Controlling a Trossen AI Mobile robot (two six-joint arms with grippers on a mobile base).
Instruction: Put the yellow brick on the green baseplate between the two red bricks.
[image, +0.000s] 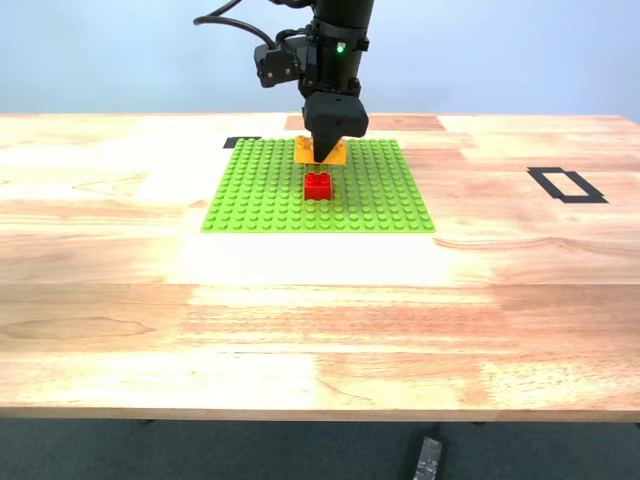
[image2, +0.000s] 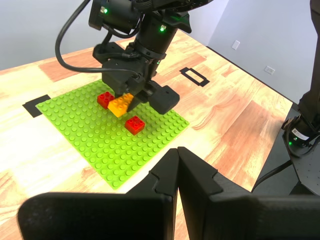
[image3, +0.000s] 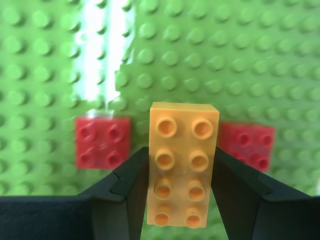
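The green baseplate lies flat on the wooden table. My second gripper reaches down over it, shut on the yellow brick. The brick hangs slightly tilted just above the studs, over the gap between the two red bricks. In the exterior view one red brick shows; the gripper hides the other. My first gripper stays far back from the plate, shut with nothing in it, and is outside the exterior view.
Black tape outlines mark the table: one at the exterior view's right, another at the plate's far corner. A black robot base with cables stands beyond the table edge. A dark object lies on the floor.
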